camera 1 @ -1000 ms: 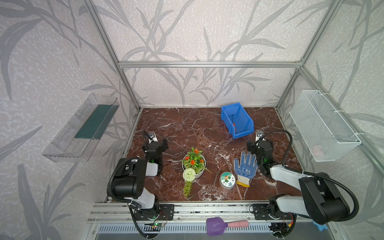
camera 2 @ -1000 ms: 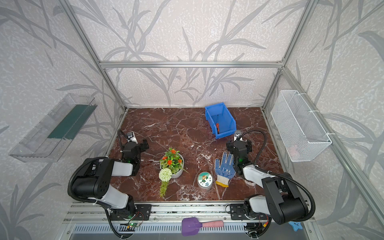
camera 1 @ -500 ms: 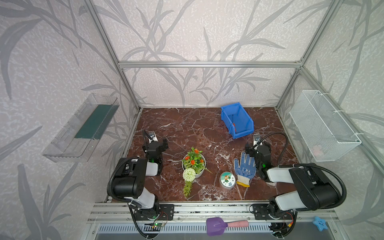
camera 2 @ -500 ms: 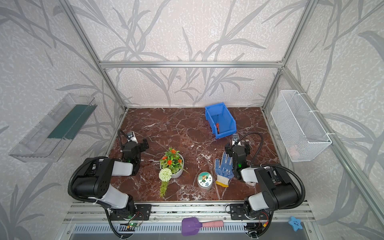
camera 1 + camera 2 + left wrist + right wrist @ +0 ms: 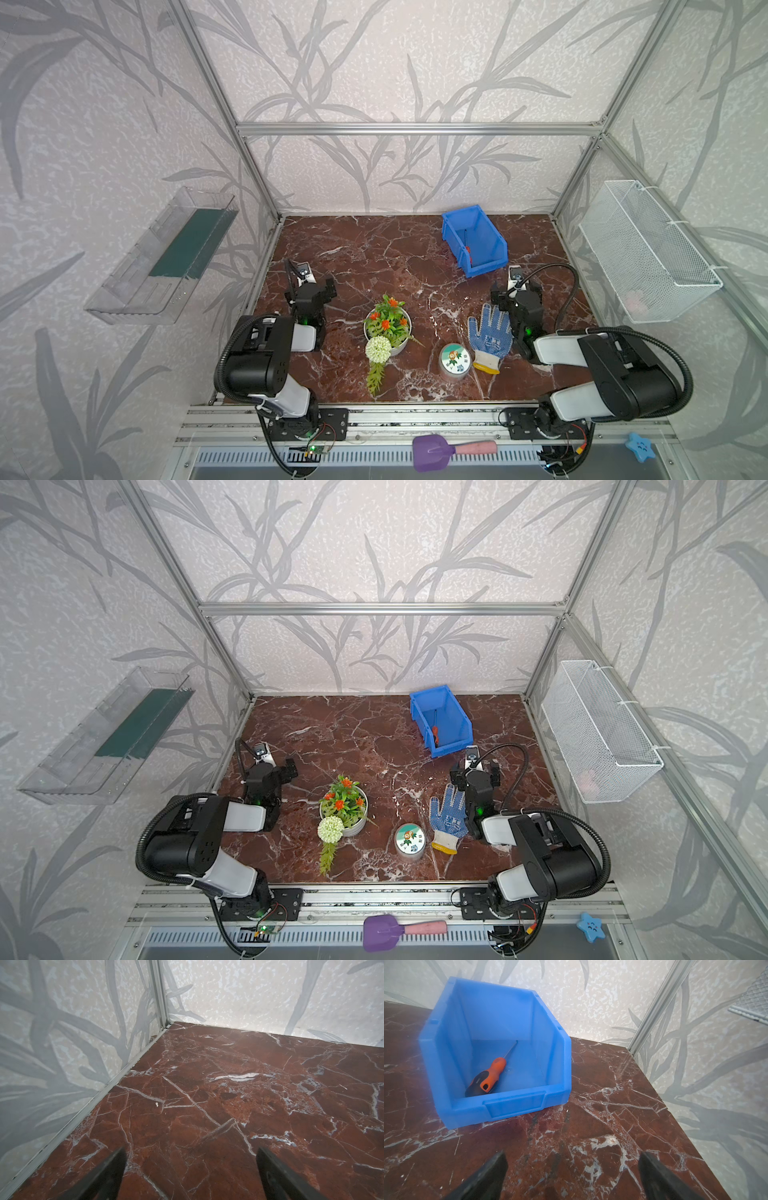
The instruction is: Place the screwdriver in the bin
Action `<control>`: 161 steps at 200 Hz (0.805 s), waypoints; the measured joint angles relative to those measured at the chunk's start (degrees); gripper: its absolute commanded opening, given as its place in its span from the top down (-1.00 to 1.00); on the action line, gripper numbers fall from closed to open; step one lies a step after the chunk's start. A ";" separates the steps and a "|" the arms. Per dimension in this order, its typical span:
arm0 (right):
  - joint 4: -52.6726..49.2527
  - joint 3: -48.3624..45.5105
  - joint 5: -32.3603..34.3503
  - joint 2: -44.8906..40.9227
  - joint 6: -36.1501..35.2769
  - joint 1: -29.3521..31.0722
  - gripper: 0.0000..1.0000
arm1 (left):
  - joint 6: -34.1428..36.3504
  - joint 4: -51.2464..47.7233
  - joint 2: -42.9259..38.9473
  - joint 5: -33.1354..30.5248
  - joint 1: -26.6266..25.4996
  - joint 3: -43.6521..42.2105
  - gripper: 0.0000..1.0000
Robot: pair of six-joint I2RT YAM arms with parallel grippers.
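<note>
The screwdriver (image 5: 488, 1076) lies flat on the floor of the bin (image 5: 517, 1103), with its orange-and-black handle toward the low front lip and its thin shaft pointing at the back wall. By these views the task looks done, and the risks are those of undoing it. Largest first: the worktop (image 5: 374, 257) is hard, smooth marble. The bin, a light plastic box standing free toward its back right, would likely slide or turn if anything pushed it. The right arm is the nearest thing that could do so. The right gripper (image 5: 572, 1159) hovers over bare worktop just in front of the lip, jaws wide apart and holding nothing, facing the bin's mouth. A forward drift or a careless swing could knock the lip. Since that front is cut down, a hard jolt or a tip might let the handle roll out. The glove (image 5: 449, 814) lies just beside that arm's wrist in both top views, and a low sweep could drag it along. The left gripper (image 5: 190, 1153), also spread and empty, sits over bare worktop near the side wall, well apart from everything, so I judge it harmless. Smallest is the screwdriver itself: its rounded handle may roll within the bin, but the walls should contain it.
</note>
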 measured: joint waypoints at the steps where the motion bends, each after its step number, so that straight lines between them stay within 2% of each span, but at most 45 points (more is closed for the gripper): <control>1: -0.07 0.04 -0.07 0.00 0.00 -0.02 -0.98 | 0.00 0.00 0.00 0.00 0.00 0.00 -0.99; 36: -4.04 2.71 -2.86 0.44 1.29 -2.43 -0.98 | 0.00 0.00 0.00 0.00 0.00 0.00 -0.99; 77: -0.44 3.93 -5.79 8.31 1.44 -4.48 -0.98 | 0.00 0.00 0.00 0.00 0.00 0.00 -0.99; 161: 1.18 3.89 -7.19 8.46 1.44 -4.48 -0.98 | 0.00 0.00 0.00 0.00 0.00 0.00 -0.99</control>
